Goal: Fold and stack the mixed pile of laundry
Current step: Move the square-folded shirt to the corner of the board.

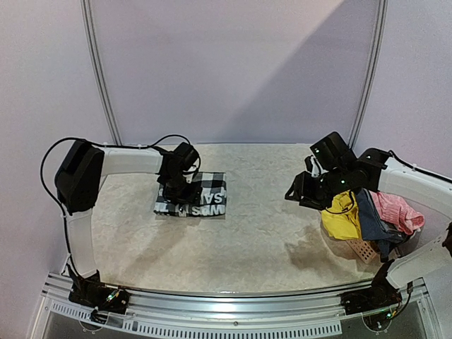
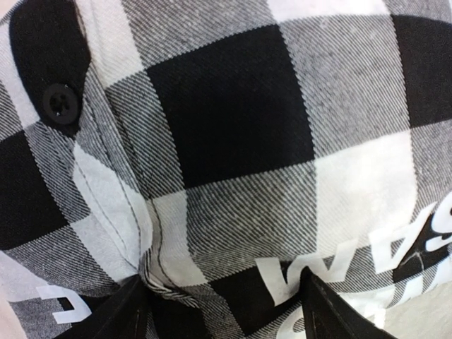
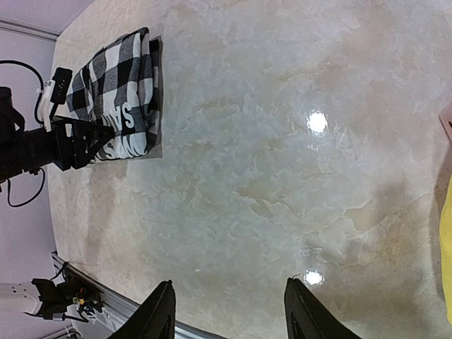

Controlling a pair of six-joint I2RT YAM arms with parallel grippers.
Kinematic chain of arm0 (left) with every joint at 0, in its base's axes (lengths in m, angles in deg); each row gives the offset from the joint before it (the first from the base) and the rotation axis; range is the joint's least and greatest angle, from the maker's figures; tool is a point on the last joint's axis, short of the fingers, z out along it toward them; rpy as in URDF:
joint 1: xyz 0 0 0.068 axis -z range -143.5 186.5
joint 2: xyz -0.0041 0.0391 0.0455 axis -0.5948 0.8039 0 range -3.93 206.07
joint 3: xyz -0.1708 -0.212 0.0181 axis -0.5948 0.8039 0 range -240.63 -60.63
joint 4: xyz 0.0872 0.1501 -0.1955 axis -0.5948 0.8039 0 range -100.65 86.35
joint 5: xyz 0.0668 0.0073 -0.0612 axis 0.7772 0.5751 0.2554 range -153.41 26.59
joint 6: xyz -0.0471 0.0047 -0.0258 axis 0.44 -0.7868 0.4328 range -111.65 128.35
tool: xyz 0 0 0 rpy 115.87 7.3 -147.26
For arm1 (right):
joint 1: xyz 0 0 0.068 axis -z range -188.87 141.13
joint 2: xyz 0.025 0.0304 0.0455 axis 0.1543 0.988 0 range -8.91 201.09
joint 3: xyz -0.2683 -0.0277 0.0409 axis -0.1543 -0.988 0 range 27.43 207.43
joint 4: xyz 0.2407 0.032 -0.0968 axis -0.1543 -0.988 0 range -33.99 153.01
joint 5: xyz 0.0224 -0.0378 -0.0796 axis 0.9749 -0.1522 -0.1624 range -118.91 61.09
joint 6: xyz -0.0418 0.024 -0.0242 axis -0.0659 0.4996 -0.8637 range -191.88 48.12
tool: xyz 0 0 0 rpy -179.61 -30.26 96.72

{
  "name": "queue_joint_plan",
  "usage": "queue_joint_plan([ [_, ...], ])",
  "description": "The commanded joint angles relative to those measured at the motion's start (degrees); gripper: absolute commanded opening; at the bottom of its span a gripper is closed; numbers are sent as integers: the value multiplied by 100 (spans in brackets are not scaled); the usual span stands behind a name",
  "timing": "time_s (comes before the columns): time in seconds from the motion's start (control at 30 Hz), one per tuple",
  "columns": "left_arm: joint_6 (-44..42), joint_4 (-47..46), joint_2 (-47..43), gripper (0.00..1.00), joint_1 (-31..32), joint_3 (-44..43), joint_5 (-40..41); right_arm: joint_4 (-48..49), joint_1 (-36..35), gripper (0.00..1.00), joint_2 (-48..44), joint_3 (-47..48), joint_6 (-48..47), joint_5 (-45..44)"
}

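On the left, my left tool is low over the checked shirt, which lies as a folded rectangle on the left half of the surface. Its fingers stand apart. In the wrist view the checked cloth fills everything between and ahead of them, so the tips are at the fabric or pressing into it. I cannot tell whether any cloth is pinched.

The shirt is a soft, light woven cloth that will sag and unfold if I lift it by one layer. The button strip makes a thicker ridge just left of my fingers. A folded edge like that, with all layers together, looks like the surest place to take hold. Pressing flat from above should set the creases without dragging the bundle.

The middle of the surface lies between my two arms. My right tool hangs above it with its fingers apart and nothing between them, well clear of the shirt.

Just right of that tool lies the rest of the laundry, heaped at the right edge. It holds a yellow garment, then a blue-grey garment, then a pink garment, draped over a small basket. All look limp and tangled, so I judge the yellow one, nearest my right tool, is best pinched at a top bunch and drawn out slowly.
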Motion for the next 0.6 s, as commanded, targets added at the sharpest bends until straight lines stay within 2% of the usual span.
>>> queue_joint_plan([
  [0.0, -897, 136, 71, 75, -589, 8, -100, -165, -55, 53, 317, 416, -46, -21],
  [0.43, -2012, 337, 522, 74, -1741, -722, 284, -465, -69, 54, 1126, 1157, -391, 251],
  [0.57, -2085, 362, 734, 74, -2089, -981, 345, -434, -66, 54, 1328, 1230, -408, 369],
])
